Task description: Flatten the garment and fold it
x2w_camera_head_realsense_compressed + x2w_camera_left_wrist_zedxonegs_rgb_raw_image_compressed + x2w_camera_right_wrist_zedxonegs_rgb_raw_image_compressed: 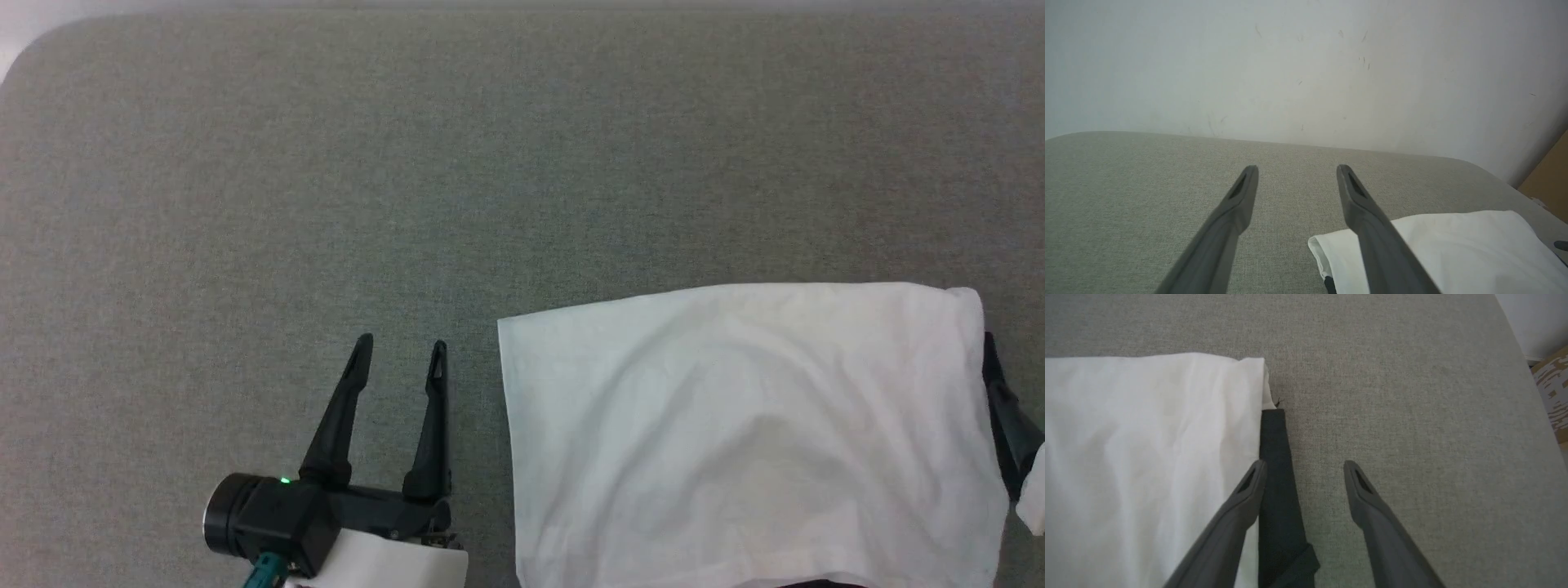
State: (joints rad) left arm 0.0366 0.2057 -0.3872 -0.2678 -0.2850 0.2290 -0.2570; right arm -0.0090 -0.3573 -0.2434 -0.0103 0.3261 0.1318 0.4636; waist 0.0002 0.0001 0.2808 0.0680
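The left tool (402,343) and right tool (1305,465) flank the folded garment (751,433) at lower right, wide and empty, folding likely finished.

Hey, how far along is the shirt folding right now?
Done: the garment lies as a fairly flat white rectangle on the grey surface. In hand: nothing; the left gripper and right gripper stand open beside it. To do: a black sleeve strip sticks out by the right gripper, so probably tucking or another fold.
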